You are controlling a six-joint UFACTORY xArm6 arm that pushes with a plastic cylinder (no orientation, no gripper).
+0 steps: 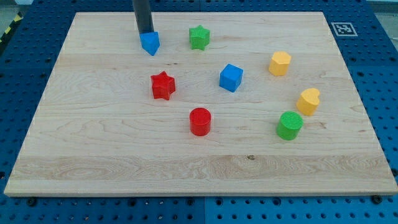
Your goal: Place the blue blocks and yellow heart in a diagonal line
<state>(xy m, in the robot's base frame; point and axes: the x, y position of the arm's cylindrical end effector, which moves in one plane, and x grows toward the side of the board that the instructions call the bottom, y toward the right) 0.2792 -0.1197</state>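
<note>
Eight blocks sit on a wooden board (pixel 93 155), and my tip (pixel 147 32), a bare rod end with no jaws to open or close, touches the upper edge of the blue wedge (pixel 150 43) near the view's top left. Toward the centre lies the blue cube (pixel 231 77), well apart from the wedge, and the yellow heart (pixel 308 101) rests at the view's right, just above the green cylinder (pixel 290 125).

light: bright, even | shadows: soft (short) | focus: sharp
</note>
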